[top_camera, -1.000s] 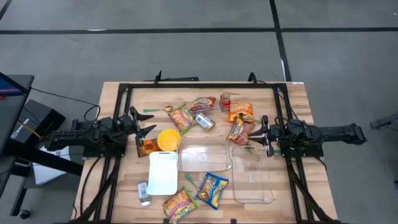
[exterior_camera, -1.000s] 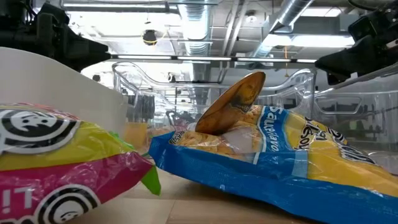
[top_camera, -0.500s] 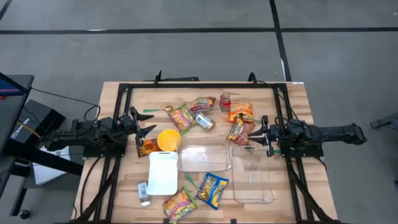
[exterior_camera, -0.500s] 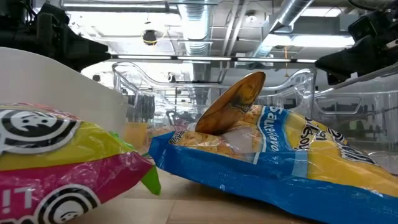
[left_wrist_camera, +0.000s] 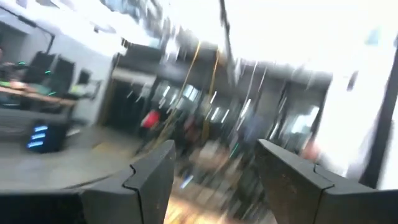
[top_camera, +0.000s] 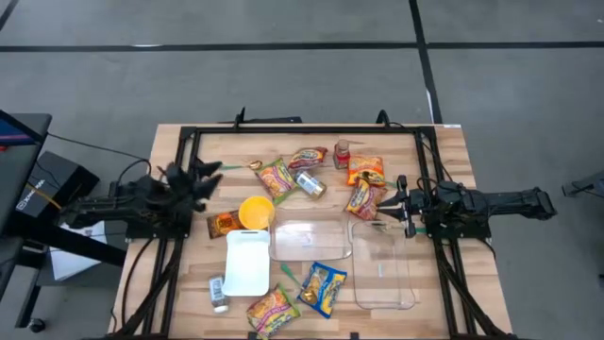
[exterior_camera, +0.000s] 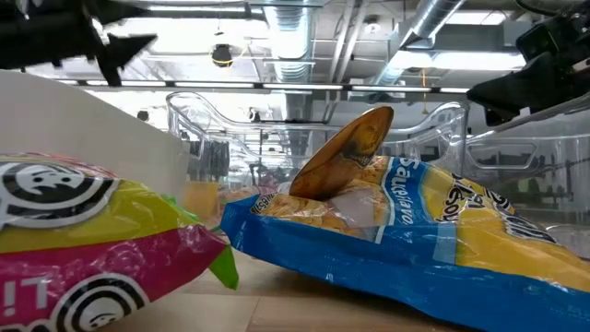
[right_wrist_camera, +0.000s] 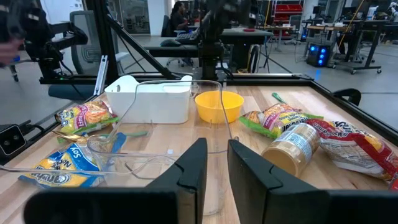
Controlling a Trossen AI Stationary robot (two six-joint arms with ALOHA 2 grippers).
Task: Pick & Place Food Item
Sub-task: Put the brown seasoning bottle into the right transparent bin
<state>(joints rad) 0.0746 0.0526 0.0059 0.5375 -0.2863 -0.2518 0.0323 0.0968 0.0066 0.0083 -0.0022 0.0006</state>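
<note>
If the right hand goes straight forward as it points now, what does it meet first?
Probably the clear container. The right hand, nearly shut, points across the table at it; the yellow bowl lies farther on. Depth is uncertain.

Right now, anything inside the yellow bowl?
The yellow bowl looks empty in the high view, plain yellow inside. In the right wrist view its rim hides the bottom, so something small and flat can't be ruled out.

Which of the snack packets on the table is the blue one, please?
The blue snack packet lies toward the near edge, in front of the left one of the two clear containers; the other packets are yellow, orange or red.
</note>
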